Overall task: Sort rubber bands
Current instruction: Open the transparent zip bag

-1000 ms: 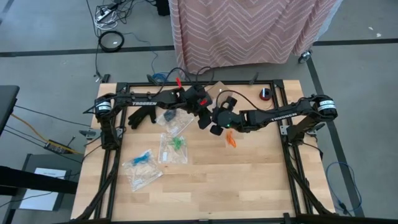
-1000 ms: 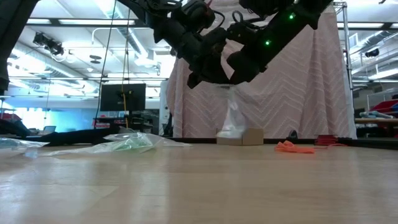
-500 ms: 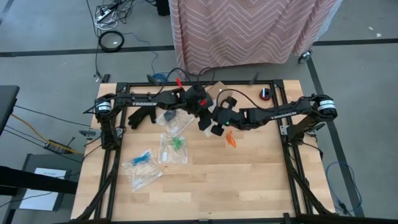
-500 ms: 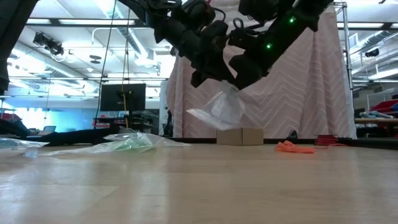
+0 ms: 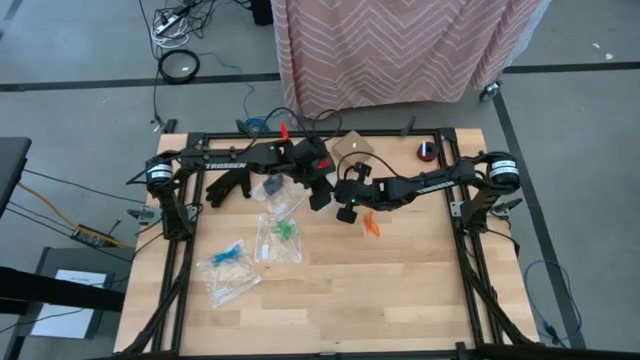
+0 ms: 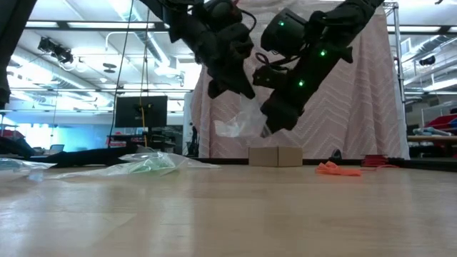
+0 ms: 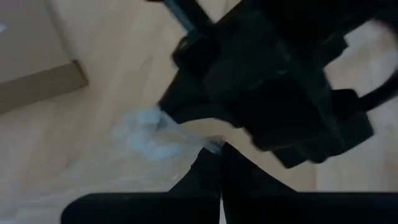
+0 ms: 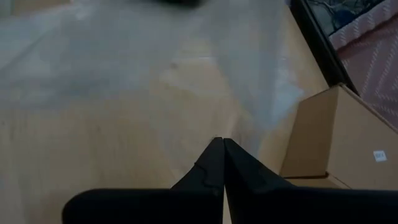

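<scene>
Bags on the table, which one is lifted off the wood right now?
The empty clear bag, held in the air between both end effectors; the bags with green bands and blue bands lie flat.

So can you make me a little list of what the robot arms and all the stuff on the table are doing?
left gripper: shut on clear bag, held above the table
right gripper: shut on the same bag
orange rubber bands: loose on the wooden table
green bands: inside a bag lying flat
blue bands: inside another bag
cardboard box: at the far edge
</scene>
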